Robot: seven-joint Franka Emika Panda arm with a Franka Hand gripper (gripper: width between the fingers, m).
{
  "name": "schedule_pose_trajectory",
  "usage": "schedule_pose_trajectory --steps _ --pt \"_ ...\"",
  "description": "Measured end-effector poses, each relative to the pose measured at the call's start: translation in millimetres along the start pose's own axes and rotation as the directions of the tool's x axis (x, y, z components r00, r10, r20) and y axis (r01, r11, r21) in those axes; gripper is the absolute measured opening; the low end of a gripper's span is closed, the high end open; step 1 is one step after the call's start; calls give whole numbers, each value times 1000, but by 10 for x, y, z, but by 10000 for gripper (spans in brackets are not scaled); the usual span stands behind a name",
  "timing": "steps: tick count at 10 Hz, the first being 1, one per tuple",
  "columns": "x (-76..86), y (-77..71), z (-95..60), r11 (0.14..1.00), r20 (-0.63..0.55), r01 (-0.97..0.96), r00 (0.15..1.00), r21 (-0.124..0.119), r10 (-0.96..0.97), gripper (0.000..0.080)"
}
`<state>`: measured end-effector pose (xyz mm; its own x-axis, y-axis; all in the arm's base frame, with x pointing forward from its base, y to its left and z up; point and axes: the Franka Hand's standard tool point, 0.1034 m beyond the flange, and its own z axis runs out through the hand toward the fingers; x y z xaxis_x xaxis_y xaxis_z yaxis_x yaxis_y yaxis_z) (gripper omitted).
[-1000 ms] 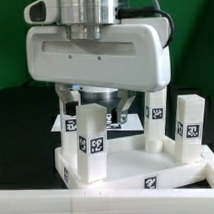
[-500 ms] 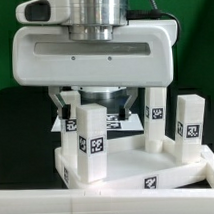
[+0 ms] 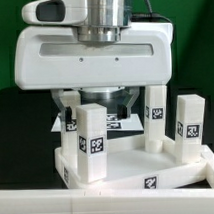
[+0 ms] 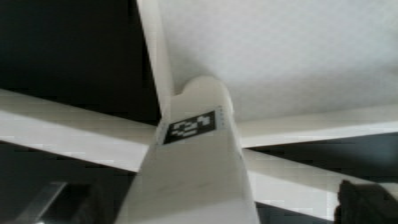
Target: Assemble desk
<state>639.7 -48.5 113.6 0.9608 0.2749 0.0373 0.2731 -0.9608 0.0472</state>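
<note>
**Observer:** What do you have in front of you?

**Operator:** Largest first: the tabletop [image 3: 137,174] lies flat below the gripper [image 3: 95,103], rim up, and I count 4 legs standing on it. 1 leg [image 3: 91,144] stands at the near corner on the exterior view's left, 2 more [image 3: 156,118] [image 3: 189,120] on that view's right, and 1 rear leg [image 3: 67,114] is half hidden behind the gripper body. The marker board [image 3: 120,121] shows just beyond, between the fingers.

**Observer:** And the tool?

**Operator:** The jaws stand spread wide, holding nothing. I see the near leg's top between the fingers.

**Observer:** Which leg matters for the next move?

**Operator:** I judge it is the near one. In the wrist view it [image 4: 187,150] rises directly under the gripper, its long axis upright, pointing at the camera, tag facing me. So the gripper sits above it, and the jaws would only need to close, with 1 finger on each side.

**Observer:** Risk?

**Operator:** Nudging the leg top if the jaws are off centre.
</note>
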Motion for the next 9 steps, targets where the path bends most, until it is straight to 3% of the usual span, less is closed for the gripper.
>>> schedule_pose_trajectory --steps 2,4,7,9 --pt "-12 25 2 998 4 63 998 -6 -63 623" --pt "-13 26 3 998 4 56 998 -6 -56 286" --pt "-13 24 5 999 3 -45 999 -5 45 288" --pt "-15 22 7 968 3 -251 968 -2 251 288"
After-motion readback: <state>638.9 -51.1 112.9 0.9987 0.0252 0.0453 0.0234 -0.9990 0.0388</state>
